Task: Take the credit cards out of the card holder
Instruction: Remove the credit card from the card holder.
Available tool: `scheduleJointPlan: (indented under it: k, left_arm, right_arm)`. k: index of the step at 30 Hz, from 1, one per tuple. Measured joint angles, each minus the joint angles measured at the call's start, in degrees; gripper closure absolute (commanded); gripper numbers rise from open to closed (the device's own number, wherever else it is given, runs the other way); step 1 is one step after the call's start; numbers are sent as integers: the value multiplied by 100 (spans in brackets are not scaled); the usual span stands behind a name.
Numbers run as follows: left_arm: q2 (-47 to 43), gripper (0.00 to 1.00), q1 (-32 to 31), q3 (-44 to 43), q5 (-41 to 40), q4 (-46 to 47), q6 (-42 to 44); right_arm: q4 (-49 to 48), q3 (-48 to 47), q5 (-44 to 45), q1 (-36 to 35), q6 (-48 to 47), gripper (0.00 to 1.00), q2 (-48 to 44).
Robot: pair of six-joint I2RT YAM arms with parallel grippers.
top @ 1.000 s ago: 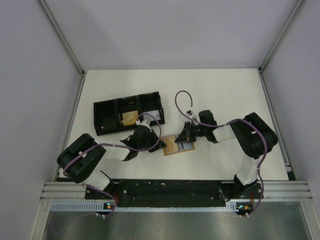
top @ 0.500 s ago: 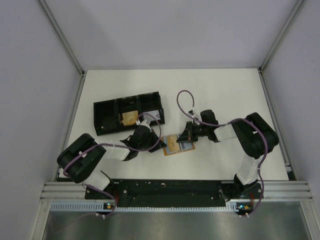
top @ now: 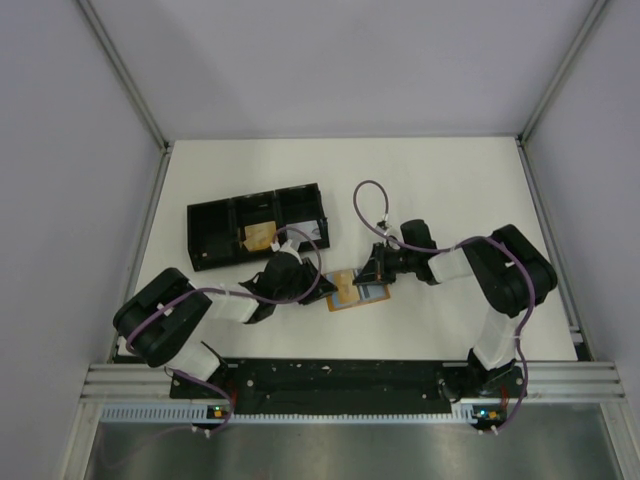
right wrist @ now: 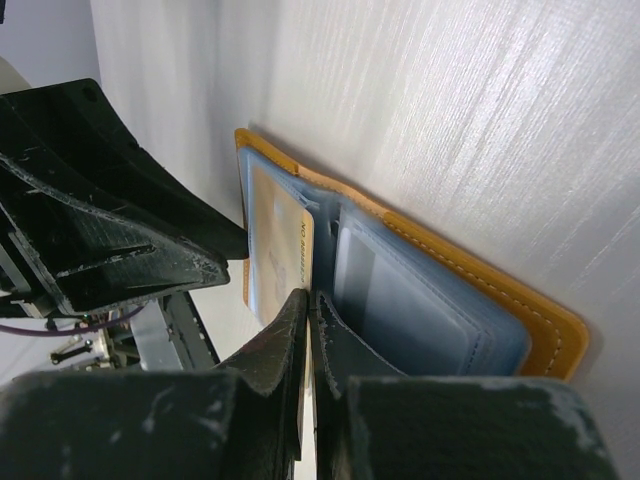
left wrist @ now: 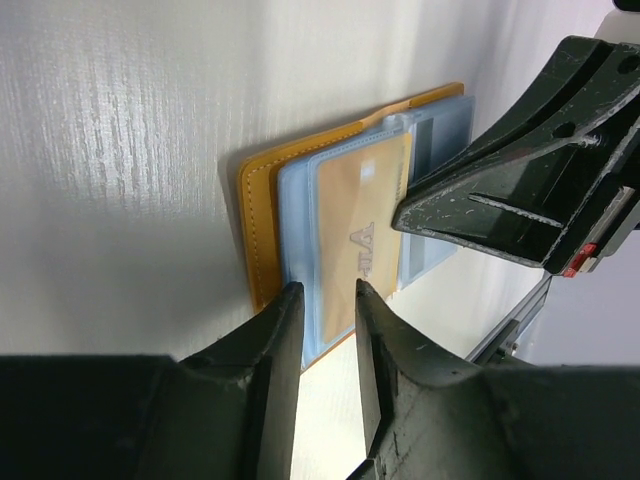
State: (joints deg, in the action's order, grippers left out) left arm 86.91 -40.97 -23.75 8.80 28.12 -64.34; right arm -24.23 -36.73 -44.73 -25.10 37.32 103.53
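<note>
Card holder [top: 352,289] open on white surface [top: 450,180], grey walls [top: 350,60] round; 1 holder, 1 black tray [top: 257,224] up-left of it. L claw [left wrist: 327,292] parted at holder's edge; R claw [right wrist: 310,297] clenched.

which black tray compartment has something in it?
The middle compartment of the black tray: a tan item lies at its near end. The right one holds a pale item too; the left one shows only black floor where visible.

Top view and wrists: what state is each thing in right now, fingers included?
Holder: lying open, flat.
Cards: tucked in the holder, none out.
Left gripper: fingers slightly apart, astride the cards' near edge.
Right gripper: fingers shut at the cards' edge.
Tray: upright, a tan item in its middle compartment.
</note>
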Motion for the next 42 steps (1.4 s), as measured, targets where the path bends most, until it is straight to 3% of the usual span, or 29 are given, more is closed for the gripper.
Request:
scheduleJointPlan:
  k: [11,16,20,22,34,42]
  left_arm:
    - [249,66,4,-138,131,168,-85]
    - [374,84,15,-190,184,214,-127]
    - [374,90,22,-179,138,129,-133]
    - [374,100,22,-170,120,131,-133]
    - [350,100,22,-68,70,286,-35]
    - [144,100,0,-157,-118,-245,240]
  right_arm:
    - [-20,0,-4,4,2,100,7]
    - [-20,0,-2,17,2,100,15]
    - [-20,0,-2,17,2,100,15]
    - [-20,0,-2,17,4,100,15]
    - [22,33,90,33,13,100,-20]
    - [518,31,481,15,-275,100,-372]
